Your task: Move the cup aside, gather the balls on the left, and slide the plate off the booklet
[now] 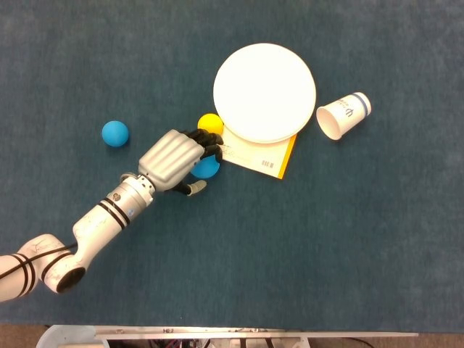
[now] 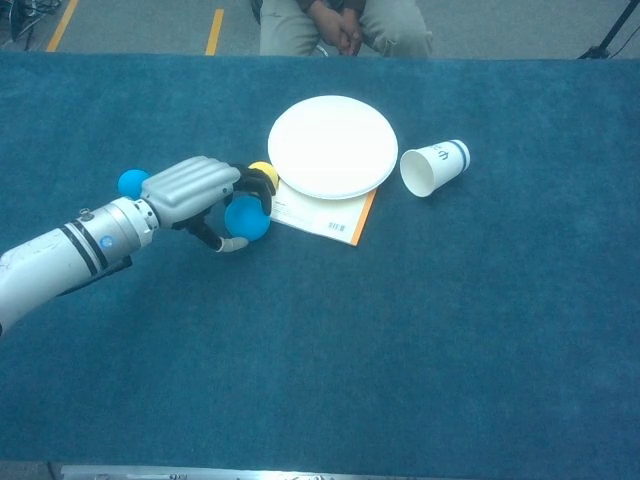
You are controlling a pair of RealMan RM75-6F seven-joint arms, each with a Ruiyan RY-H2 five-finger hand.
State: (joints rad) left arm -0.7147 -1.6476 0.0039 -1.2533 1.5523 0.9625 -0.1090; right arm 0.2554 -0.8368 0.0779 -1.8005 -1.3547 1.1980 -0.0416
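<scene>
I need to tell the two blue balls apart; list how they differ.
The near blue ball lies under the left hand, its fingers curled over it; the far blue ball lies alone, untouched. The near one sits beside the yellow ball and booklet; the far one lies well left. Both look alike in colour, but the near one is larger.

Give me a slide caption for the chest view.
Left hand closes around a blue ball beside the plate-covered booklet.
</scene>
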